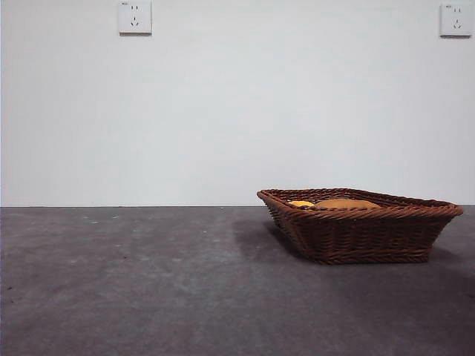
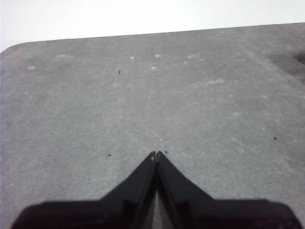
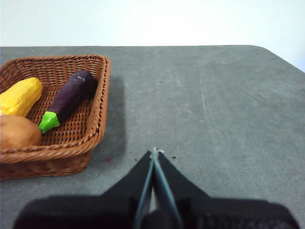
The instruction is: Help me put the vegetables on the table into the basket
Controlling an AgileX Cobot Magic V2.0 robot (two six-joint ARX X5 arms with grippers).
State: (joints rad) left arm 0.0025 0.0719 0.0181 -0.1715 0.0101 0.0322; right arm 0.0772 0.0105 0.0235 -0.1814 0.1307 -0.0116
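Basket (image 3: 62, 114) on bench (image 1: 148, 282) holds corn (image 3: 20, 96), eggplant (image 3: 69, 99), potato (image 3: 16, 132) | both grippers, left (image 2: 155, 155) and right (image 3: 154, 151), fingers together, empty | task seems done; we retract clear, avoiding the rim.

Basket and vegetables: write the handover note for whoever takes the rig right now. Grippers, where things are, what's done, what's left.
Left gripper: shut, empty, over bare table.
Right gripper: shut, empty, over the table beside the basket.
Corn, eggplant and potato all lie inside the basket; the front view shows only the tops of the corn and potato over the rim.
Done: all three vegetables are in the basket.
Left: no vegetable shows on the table in any view; nothing more to load.
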